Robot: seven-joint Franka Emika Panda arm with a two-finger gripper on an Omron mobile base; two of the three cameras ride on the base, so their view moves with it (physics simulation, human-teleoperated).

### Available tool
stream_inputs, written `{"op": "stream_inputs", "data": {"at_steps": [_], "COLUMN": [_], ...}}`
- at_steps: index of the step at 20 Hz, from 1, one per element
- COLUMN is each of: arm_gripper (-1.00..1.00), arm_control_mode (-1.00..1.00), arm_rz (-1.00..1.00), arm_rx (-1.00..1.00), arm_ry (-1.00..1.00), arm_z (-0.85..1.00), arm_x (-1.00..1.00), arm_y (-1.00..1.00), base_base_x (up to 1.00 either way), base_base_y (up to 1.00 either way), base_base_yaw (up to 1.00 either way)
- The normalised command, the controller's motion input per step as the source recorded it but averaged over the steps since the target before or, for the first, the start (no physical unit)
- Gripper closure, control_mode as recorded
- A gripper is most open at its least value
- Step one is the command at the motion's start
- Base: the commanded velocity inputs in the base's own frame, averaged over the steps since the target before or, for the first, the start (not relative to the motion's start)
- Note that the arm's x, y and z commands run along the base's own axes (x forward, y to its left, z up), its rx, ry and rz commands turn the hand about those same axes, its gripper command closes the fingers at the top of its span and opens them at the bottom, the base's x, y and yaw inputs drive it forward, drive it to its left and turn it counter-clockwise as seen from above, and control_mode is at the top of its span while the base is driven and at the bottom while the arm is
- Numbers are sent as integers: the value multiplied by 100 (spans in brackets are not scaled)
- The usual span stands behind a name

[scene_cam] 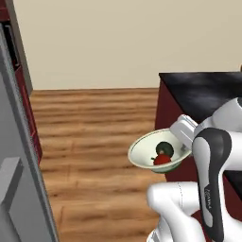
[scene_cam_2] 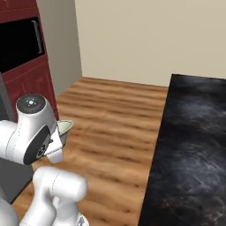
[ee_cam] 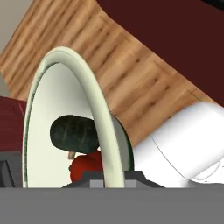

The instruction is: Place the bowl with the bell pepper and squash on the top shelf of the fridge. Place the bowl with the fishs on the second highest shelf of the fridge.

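Note:
The bowl with the bell pepper and squash (scene_cam: 146,153) hangs tilted in the air above the wooden floor, and its edge shows past the arm (scene_cam_2: 65,127). My gripper (scene_cam: 183,142) is shut on its rim at the right side. Inside lie the red bell pepper (scene_cam: 162,159) and the dark green squash (scene_cam: 165,148). In the hand view the bowl's rim (ee_cam: 94,109) stands edge-on, with the squash (ee_cam: 74,133) above the bell pepper (ee_cam: 87,165) and my gripper (ee_cam: 107,181) pinching the rim at the bottom. The grey fridge (scene_cam: 19,170) fills the left edge. Its shelves and the bowl with the fishs are out of view.
A black-topped counter (scene_cam: 208,90) on a dark red cabinet stands to the right (scene_cam_2: 194,150). A dark red cabinet with a black oven front (scene_cam_2: 22,53) stands at the left. Open wooden floor (scene_cam: 94,123) runs to the beige wall.

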Motion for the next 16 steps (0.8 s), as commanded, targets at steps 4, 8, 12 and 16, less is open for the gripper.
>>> {"op": "stream_inputs", "data": {"at_steps": [4,8,12,16], "arm_gripper": [100,100,100,100], "arm_control_mode": [100,100,100,100], "arm_rz": [0,0,0,0], "arm_rx": [0,0,0,0], "arm_ry": [0,0,0,0], "arm_z": [0,0,0,0], "arm_x": [0,0,0,0], "arm_y": [0,0,0,0], "base_base_x": [100,100,100,36], "base_base_y": [0,0,0,0], "base_base_yaw": [-7,-8,0,86]}}
